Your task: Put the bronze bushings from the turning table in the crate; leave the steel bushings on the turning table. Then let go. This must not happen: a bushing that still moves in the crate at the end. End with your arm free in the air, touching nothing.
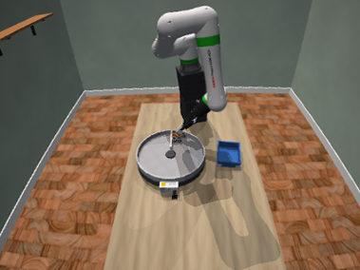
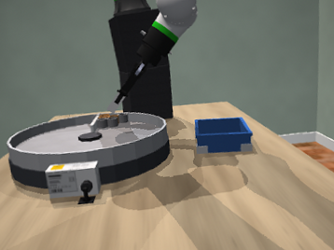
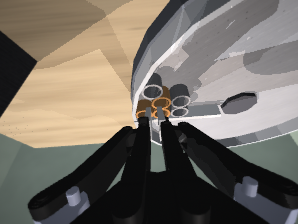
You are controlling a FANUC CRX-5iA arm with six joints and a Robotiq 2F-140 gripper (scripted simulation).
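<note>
A grey turning table (image 1: pixel 171 157) stands on the wooden bench. A tight cluster of bushings (image 1: pixel 177 136) sits at its far rim beside a divider. In the wrist view, bronze bushings (image 3: pixel 161 103) with orange rims lie nearest the fingers, and grey steel bushings (image 3: pixel 155 92) lie just behind and beside them. My gripper (image 3: pixel 154 114) is partly open, with a narrow gap between its fingertips. It hangs tilted a little above the cluster, as the exterior view shows (image 2: pixel 118 99). The blue crate (image 1: pixel 229 153) stands to the right of the table and looks empty.
A control box (image 2: pixel 73 179) with a knob is fixed to the table's front side. A dark hub (image 2: pixel 89 136) sits at the table's centre. The robot's black pedestal (image 2: pixel 140 66) stands behind the table. A raised rim runs round the turning table.
</note>
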